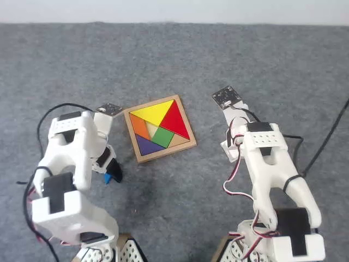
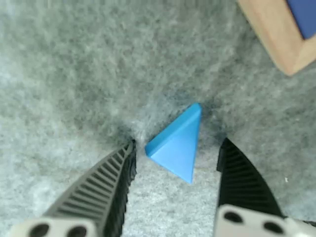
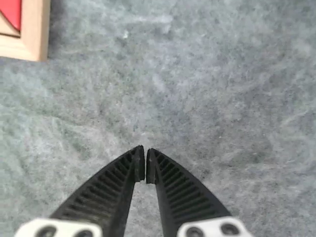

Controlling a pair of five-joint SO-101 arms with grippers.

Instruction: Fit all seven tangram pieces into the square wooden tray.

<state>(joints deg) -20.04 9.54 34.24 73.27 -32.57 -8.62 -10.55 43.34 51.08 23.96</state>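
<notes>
The square wooden tray point(image 1: 187, 146) lies on the grey carpet between the two arms. It holds a yellow triangle point(image 1: 152, 113), a red triangle point(image 1: 175, 121), an orange piece point(image 1: 140, 126), a green square point(image 1: 162, 135) and a purple triangle point(image 1: 147, 144). Bare wood shows at its near right corner. A small blue triangle point(image 2: 177, 143) lies on the carpet just off the tray's near left corner point(image 2: 276, 39). My left gripper point(image 2: 178, 144) stands open around it, one finger on each side. My right gripper point(image 3: 145, 155) is shut on nothing, over carpet to the right of the tray point(image 3: 29, 29).
The carpet stretches beyond the tray to the back wall. Black cables run along the left arm point(image 1: 71, 147) and the right arm point(image 1: 262, 147). Both arm bases sit at the near edge.
</notes>
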